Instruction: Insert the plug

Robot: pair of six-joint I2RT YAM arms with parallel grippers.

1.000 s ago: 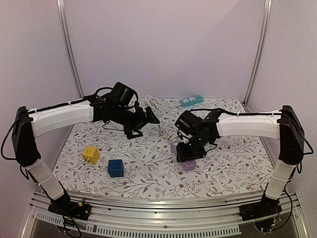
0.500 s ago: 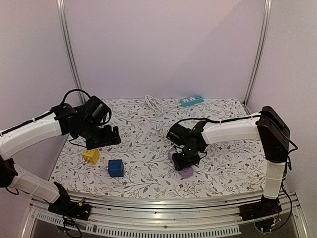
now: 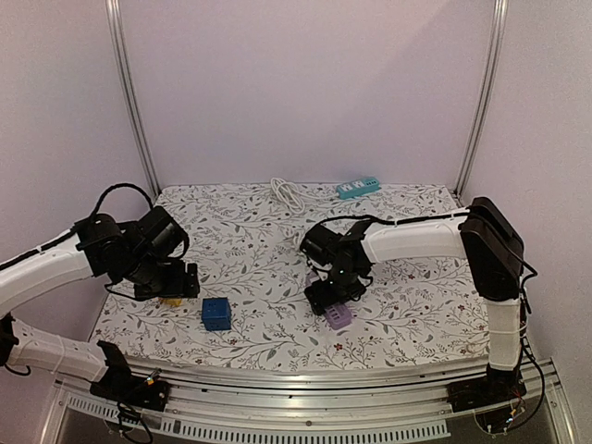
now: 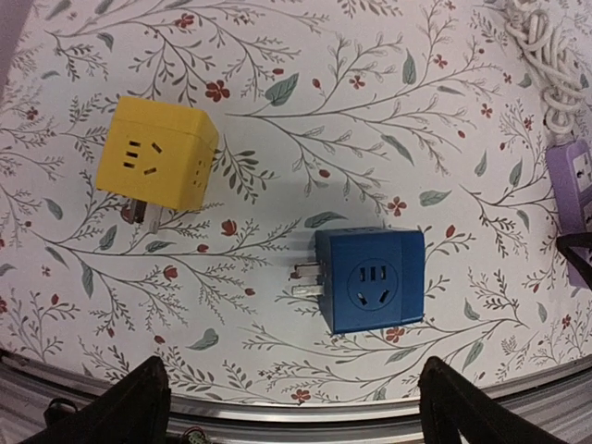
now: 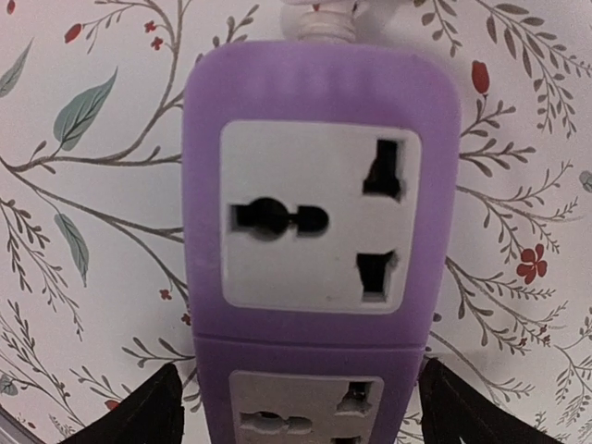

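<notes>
Seen from the top camera, the purple power strip [image 3: 339, 316] lies on the floral tabletop [image 3: 416, 305]. The right jaws hang directly over it and hide its far part. Well to the left of the strip sits a blue plug cube [image 3: 216, 314]. Farther left again, a yellow plug cube [image 3: 169, 301] peeks out from under the left jaws, which hover well above it. Far behind the strip, a teal strip [image 3: 358, 187] and a white cable [image 3: 289, 194] lie near the back wall.

In the left wrist camera, the fingertips [image 4: 120, 416] stand wide apart with only tabletop between them, so the left jaws are open and empty. The blue cube has rounded corners and a socket face turned up. Two flat prongs stick out of the side facing away from the purple strip. The yellow cube shows slots on top and prongs under its near edge (the task does not say which cube is meant). Either one looks light, rigid and smooth-sided, so probably a little slippery. I would take it by two opposite flat faces, clear of the prongs, because thin blades could bend if pushed in askew.

In the right wrist camera, the strip fills the frame, with white sockets set in purple plastic. The fingertips [image 5: 139, 416] sit just beside its flanks, spread wide. The right jaws look open astride the strip and show no sign of squeezing it.
</notes>
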